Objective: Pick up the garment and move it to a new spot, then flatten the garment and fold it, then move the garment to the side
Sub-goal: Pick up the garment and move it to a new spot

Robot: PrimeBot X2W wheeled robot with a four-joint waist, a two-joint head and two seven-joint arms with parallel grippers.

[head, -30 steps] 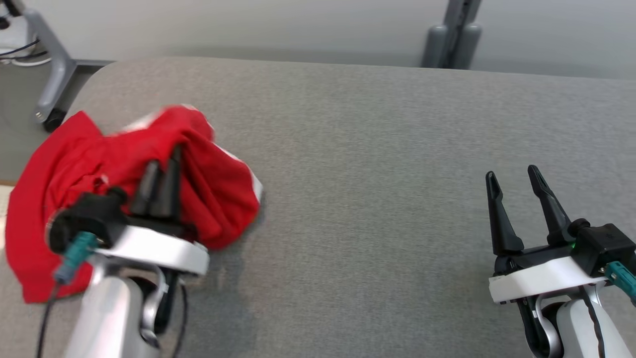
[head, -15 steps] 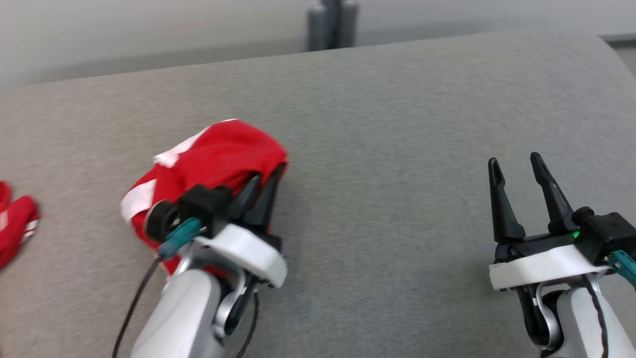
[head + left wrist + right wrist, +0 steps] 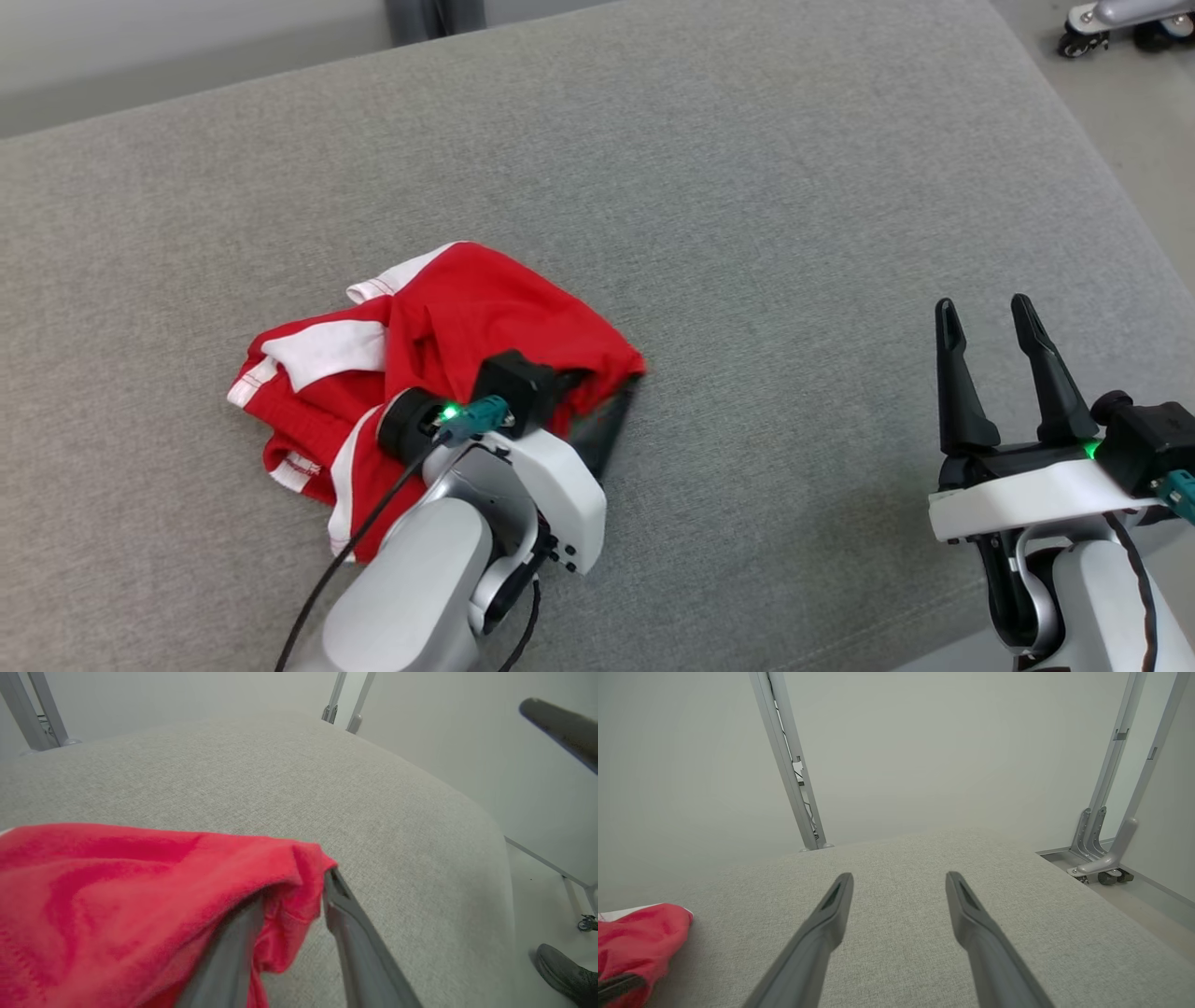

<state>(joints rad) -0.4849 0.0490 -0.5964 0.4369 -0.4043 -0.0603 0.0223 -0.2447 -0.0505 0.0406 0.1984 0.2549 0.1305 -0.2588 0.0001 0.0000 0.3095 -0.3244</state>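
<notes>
The garment [image 3: 448, 317] is red with white trim and lies crumpled on the grey padded surface [image 3: 747, 187], left of centre. My left gripper [image 3: 607, 397] is at its near right edge, low on the surface. In the left wrist view the left gripper [image 3: 299, 886] has its jaws parted. A fold of the garment [image 3: 140, 896] drapes over one finger and hangs in the gap. My right gripper [image 3: 982, 304] stands open and empty at the lower right, far from the cloth. The right wrist view shows the right gripper [image 3: 899, 876] over bare fabric, with the garment [image 3: 640, 933] at its far left.
The padded surface ends in a rounded right edge [image 3: 1102, 187], with floor beyond. A wheeled frame foot [image 3: 1111, 19] stands at the top right and a dark post [image 3: 434, 14] behind the far edge. A shoe [image 3: 560, 970] is on the floor in the left wrist view.
The head camera has swung right. My left gripper has carried the garment along the surface, lowered it there, and its jaws have parted. The right gripper stays open.
</notes>
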